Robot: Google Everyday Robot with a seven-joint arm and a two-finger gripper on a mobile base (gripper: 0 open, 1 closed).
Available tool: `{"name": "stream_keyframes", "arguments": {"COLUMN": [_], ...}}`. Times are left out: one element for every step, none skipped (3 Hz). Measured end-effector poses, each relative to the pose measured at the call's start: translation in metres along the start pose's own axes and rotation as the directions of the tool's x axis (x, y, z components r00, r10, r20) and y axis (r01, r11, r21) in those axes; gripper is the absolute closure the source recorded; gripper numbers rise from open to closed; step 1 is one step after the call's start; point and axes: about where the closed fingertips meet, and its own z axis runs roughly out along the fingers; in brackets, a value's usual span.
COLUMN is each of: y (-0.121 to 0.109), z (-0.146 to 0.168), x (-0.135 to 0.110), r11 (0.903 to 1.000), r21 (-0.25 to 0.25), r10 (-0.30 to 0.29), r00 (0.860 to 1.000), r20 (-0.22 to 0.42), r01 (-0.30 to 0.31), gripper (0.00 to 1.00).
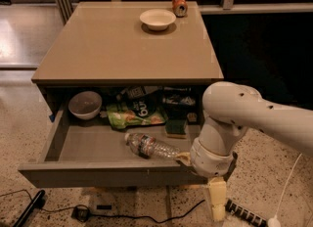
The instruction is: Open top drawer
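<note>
The top drawer (107, 174) is a dark grey-brown drawer under the tan cabinet top (122, 50). It stands pulled far out towards me, its inside in full view. My gripper (214, 192) is at the drawer's front right corner, hanging below the white wrist (212, 155) and against the drawer front's right end. The bulky white arm (254, 116) reaches in from the right and hides the drawer's right side. The lower drawers are hidden under the open one.
Inside the drawer lie a grey bowl (84, 104), a green snack bag (134, 116), a clear water bottle (149, 146) and a sponge (176, 128). A white bowl (157, 19) and a can (179, 4) stand on top. Cables (122, 216) and a power strip (244, 214) lie on the floor.
</note>
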Motion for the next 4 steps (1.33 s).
{"name": "stream_keyframes", "arguments": {"y": [0.003, 0.012, 0.035, 0.035], "z": [0.002, 0.006, 0.014, 0.014], "x": [-0.001, -0.004, -0.006, -0.006], "r11": [1.0000, 0.9997, 0.9986, 0.9986], "r21": [-0.001, -0.004, 0.011, 0.011], "r10": [-0.006, -0.024, -0.052, -0.052], "r00": [1.000, 1.000, 0.999, 0.999], "r20": [-0.001, -0.003, -0.004, -0.004], "r01": [0.006, 0.024, 0.052, 0.052], "gripper": [0.00, 0.00, 0.00, 0.00]}}
